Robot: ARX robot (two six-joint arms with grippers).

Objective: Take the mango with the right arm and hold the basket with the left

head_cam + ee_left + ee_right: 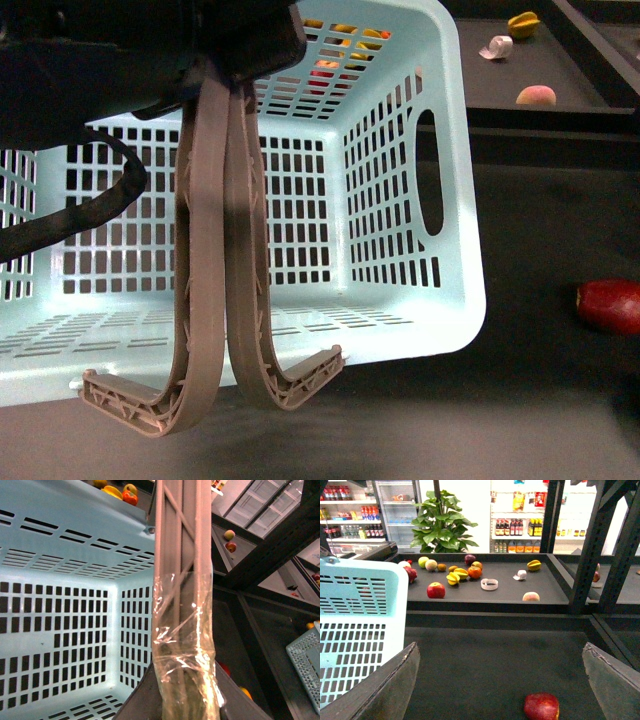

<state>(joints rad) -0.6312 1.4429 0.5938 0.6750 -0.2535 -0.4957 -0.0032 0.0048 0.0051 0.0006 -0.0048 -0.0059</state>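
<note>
The aqua basket [400, 200] hangs tilted, its two taupe handles [225, 250] pressed together. My left gripper [187, 705] is shut on those handles where clear film wraps them; its dark body [150, 60] fills the front view's upper left. The basket wall [60, 605] and its corner [355, 615] also show in the wrist views. My right gripper [500, 690] is open, fingers [385, 690] wide apart over the dark mat. A dark red fruit [541, 706] lies between them. A yellow-orange sliver [246, 693], possibly the mango, peeks beside the left finger; otherwise the mango is hidden.
The dark red fruit [610, 305] lies right of the basket. A raised back shelf [485, 597] holds a red apple [436, 590], starfruits [454, 577], a peach [530, 596] and a tape roll [489, 584]. Black frame posts [587, 550] stand at the right.
</note>
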